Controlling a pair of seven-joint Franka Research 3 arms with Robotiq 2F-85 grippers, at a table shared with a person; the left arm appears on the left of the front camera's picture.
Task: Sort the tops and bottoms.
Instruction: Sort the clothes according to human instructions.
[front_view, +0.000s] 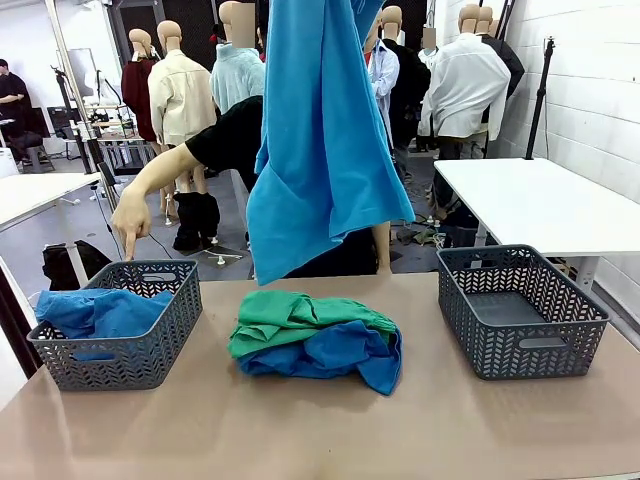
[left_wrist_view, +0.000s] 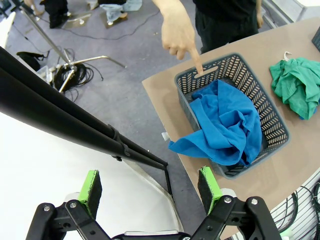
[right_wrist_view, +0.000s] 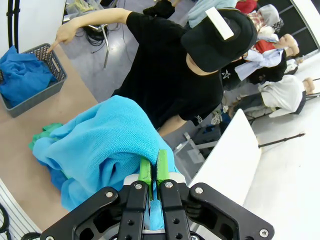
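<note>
A: How far is the sorting getting?

B: About the middle, judging by the layout. One blue garment is already lying in the left basket, draping over one rim, while the right basket is standing with nothing in it.

A: And the sky-blue top?

B: It is hanging high above the middle of the table, well clear of both baskets. The right gripper is pinching a fold of it, green pads pressed tight on the cloth.

A: What is the person doing?

B: The person's hand is pointing down at the left basket's far rim, forefinger out, other fingers curled, grasping nothing. It is likely showing where the top is meant to go.

A: The left gripper?

B: It is hovering off the table's left edge, jaws spread wide and carrying nothing.

A: So what is waiting?

B: The green bottoms are lying in the centre pile, on top of a second blue garment. Neither is sitting in a basket yet, and the bottoms are probably heading for the right one.
</note>
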